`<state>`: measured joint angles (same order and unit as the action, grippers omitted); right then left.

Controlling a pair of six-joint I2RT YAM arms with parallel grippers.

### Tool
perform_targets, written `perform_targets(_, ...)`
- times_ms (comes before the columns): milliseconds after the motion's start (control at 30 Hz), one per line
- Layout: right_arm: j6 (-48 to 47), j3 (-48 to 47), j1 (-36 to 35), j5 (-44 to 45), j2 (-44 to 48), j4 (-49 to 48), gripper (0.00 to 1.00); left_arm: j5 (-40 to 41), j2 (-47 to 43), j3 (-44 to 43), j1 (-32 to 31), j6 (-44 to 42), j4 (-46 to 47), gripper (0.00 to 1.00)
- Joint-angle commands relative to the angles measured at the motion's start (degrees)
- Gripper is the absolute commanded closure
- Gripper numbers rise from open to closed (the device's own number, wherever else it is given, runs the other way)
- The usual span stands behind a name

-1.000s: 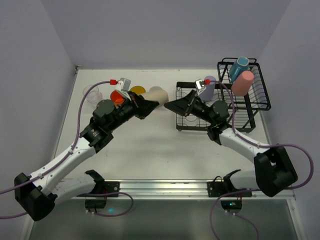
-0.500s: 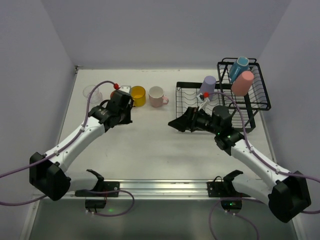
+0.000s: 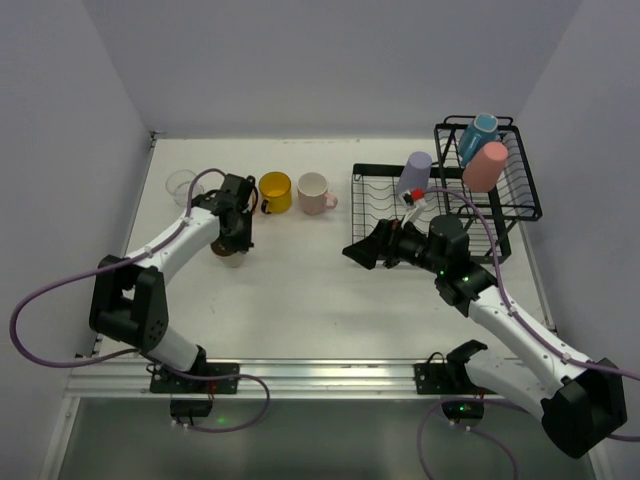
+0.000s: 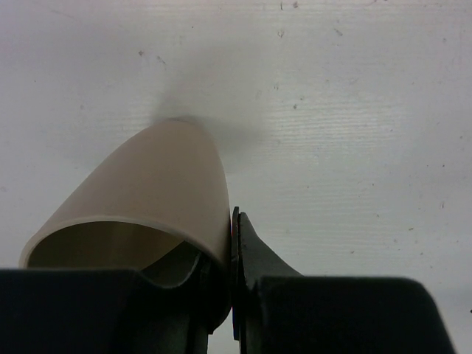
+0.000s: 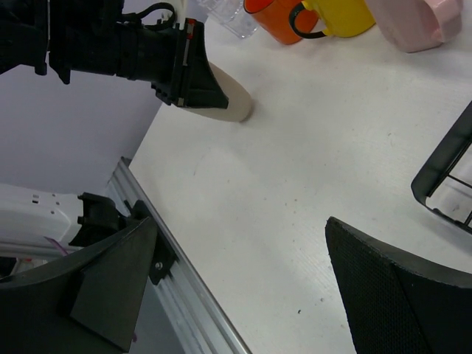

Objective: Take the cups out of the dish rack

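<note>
The black wire dish rack stands far right. Near its tray, the right gripper hangs empty, fingers spread wide. The left gripper pinches the beige tumbler's wall, one finger inside and one outside, with the tumbler's base down at the table.

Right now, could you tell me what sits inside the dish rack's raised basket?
A blue mug and a salmon-pink tumbler; the floor of the basket beneath them is hidden.
</note>
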<state>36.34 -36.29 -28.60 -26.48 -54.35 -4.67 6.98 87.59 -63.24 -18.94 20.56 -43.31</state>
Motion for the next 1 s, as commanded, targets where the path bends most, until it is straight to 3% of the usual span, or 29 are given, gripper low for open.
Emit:
perform_targets(0,-1.6,-0.2,-0.2,1.7,1.0,0.6,0.01,-3.5,1.1,-1.8,1.4,-3.2,0.0,0.93)
perform_targets(333,-1.8,-0.3,-0.2,2.6,0.9,0.5,0.01,1.9,0.7,-1.4,1.9,-3.8,-0.2,0.55)
perform_targets(433,-2.3,-0.4,-0.2,3.4,1.4,0.9,0.01,3.4,-0.7,-2.4,1.9,-3.7,-0.5,0.39)
perform_targets(500,-2.7,-0.5,-0.3,4.2,2.1,1.2,0.01,4.9,-1.8,-3.1,1.9,-3.5,-0.3,0.07)
perform_targets(533,-3.1,-0.8,-0.2,4.2,2.3,1.3,0.01,5.2,-3.1,-3.6,1.9,-3.4,-0.2,0.0)
perform_targets(733,-3.9,-3.5,-0.2,5.6,3.6,3.8,0.01,2.4,-12.2,-8.1,1.9,-3.6,5.3,0.0)
perform_targets(967,-9.5,-13.3,-0.2,18.8,6.8,14.3,0.01,-16.6,-27.9,-4.2,1.6,-3.1,21.1,0.0)
